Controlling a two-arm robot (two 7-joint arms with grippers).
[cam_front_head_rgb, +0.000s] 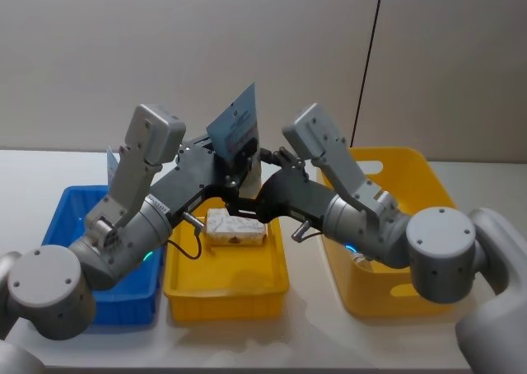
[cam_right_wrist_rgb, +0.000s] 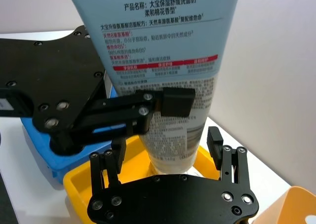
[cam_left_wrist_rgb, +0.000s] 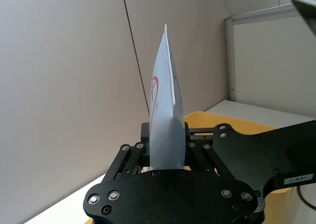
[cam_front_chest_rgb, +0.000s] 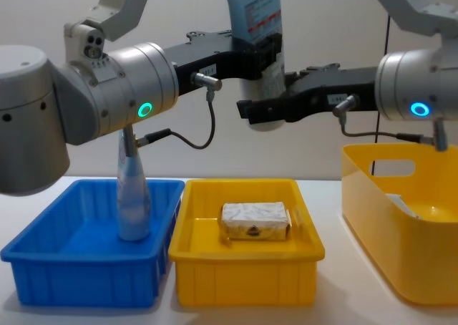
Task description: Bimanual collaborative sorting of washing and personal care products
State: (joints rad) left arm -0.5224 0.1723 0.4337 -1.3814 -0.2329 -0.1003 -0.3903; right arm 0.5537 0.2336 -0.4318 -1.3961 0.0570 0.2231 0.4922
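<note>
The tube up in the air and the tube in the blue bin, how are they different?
The held tube is up above the yellow tray, gripped by the left gripper; the standing tube rests inside the blue bin, with nothing holding it. The right gripper sits open around the held tube's cap end; no gripper is near the standing tube. Both are pale blue, tapering, and cap-down.

Open room above wrapped bar (cam_front_chest_rgb: 255, 221) in middle bin (cam_front_chest_rgb: 245, 277); both arms overhead.
</note>
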